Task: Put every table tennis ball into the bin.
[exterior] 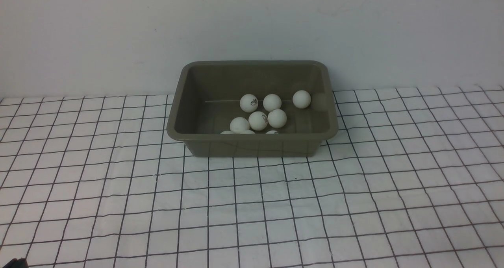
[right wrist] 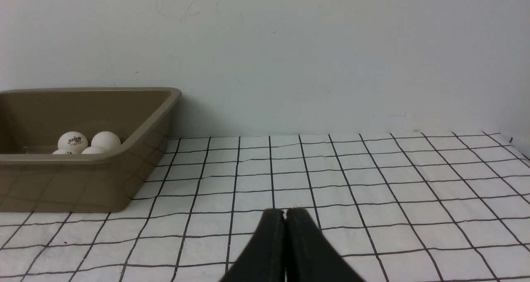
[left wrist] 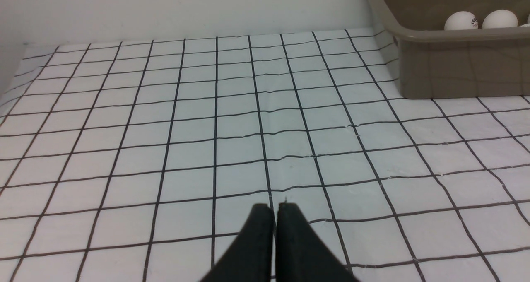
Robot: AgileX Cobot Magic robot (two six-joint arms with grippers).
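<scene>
Since every table tennis ball [exterior: 258, 120] in view already lies inside the bin [exterior: 252, 141] on the checked counter [exterior: 252, 205], both arms' jaws sit closed and empty, apparently finished.

Even, soft overhead light; faint shadow beside bin [exterior: 252, 146]; mild grain; frames sharp, no glare.

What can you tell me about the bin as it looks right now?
The bin is a rectangular olive-brown tub, plastic by its look, with rounded corners, a flared rim and sloping walls. It stands upright on the checked tablecloth near the back wall, open side up. Table tennis balls lie clustered on its floor, six in full view and more half hidden behind the near wall. Neither hand touches it.
</scene>
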